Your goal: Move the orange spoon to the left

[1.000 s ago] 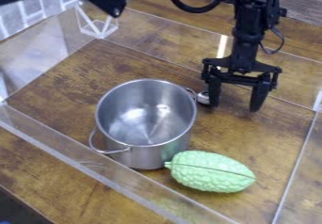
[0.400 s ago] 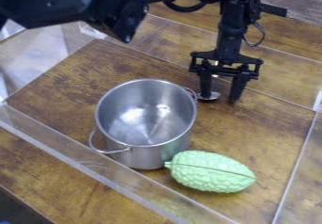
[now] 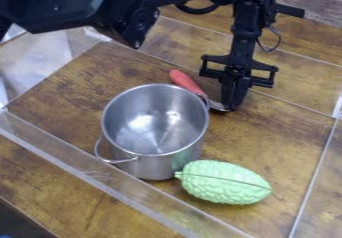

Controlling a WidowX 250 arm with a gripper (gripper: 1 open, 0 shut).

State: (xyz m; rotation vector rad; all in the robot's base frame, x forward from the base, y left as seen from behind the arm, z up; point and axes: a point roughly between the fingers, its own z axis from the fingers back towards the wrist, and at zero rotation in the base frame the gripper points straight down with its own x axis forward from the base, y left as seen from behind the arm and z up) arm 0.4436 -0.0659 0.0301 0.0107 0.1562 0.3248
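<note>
Gripper [image 3: 230, 100] points down nr table's [image 3: 80, 102] far-right edge, fingers clamped on orange spoon [image 3: 187, 82], beside pot [image 3: 155, 129]. Green gourd [image 3: 225, 182] nr front edge.

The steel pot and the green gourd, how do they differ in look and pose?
The steel pot is shiny bare metal, while the green gourd is matte pale green and bumpy. The pot stands upright and open, showing a hollow inside; the gourd lies on its side, a closed oval. The pot looks clearly bigger than the gourd. Both rest on the wooden table, close together.
</note>
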